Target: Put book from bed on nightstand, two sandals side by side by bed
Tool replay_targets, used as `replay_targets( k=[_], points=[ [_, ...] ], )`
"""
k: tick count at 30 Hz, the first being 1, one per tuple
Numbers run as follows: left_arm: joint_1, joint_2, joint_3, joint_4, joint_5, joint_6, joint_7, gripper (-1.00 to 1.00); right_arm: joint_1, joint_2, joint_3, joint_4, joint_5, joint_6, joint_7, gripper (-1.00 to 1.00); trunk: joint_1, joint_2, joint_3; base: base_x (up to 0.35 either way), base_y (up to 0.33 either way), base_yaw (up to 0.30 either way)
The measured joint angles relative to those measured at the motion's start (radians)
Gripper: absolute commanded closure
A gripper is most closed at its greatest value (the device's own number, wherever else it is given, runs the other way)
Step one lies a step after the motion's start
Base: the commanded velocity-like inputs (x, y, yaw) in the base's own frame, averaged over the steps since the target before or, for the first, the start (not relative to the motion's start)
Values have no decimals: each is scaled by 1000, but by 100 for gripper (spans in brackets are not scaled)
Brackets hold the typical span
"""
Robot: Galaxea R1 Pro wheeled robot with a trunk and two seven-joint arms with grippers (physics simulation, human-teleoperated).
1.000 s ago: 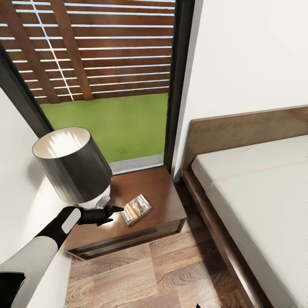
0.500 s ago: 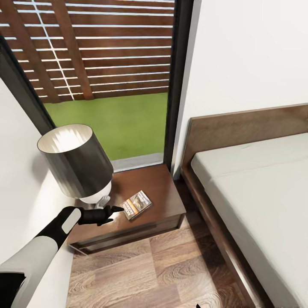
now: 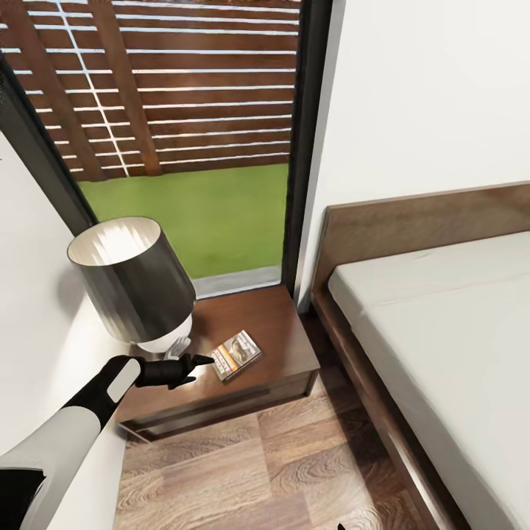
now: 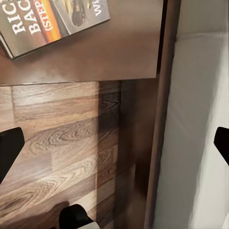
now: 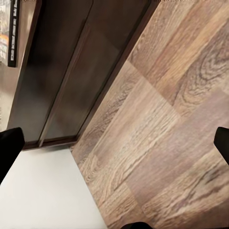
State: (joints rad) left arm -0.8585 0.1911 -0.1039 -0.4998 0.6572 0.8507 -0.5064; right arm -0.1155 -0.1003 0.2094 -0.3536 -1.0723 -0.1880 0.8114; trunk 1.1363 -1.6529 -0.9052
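Note:
The book [image 3: 235,355] lies flat on the dark brown nightstand [image 3: 272,324], near its front edge; the left wrist view shows its cover [image 4: 52,19] with white lettering and an orange band. My left gripper [image 3: 202,361] hovers just left of the book, open and empty, its fingertips [image 4: 9,148] spread wide. The bed [image 3: 442,324] stands to the right of the nightstand, with its pale mattress [image 4: 191,119] bare. My right gripper [image 5: 114,148] is open and empty, low over the plank floor by the nightstand front [image 5: 62,71]. The two sandals are out of view.
A lamp [image 3: 132,283] with a dark shade stands on the nightstand's left part, close above my left arm. A white wall is at the left. A tall dark-framed window [image 3: 184,147] is behind. Wood floor [image 3: 294,456] runs between nightstand and bed.
The head camera has shifted slightly, moving the whole picture. The book stays flat on the nightstand and my left gripper stays just beside it, open.

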Motion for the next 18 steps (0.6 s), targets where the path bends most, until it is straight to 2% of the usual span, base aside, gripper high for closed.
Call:
replay_targets(
  k=[18],
  points=[
    [13,-1,-3,7,-6,-4,-34,-100,0,0,0,0,0,0,0,-100,0,0,28,0,0,0]
  ],
)
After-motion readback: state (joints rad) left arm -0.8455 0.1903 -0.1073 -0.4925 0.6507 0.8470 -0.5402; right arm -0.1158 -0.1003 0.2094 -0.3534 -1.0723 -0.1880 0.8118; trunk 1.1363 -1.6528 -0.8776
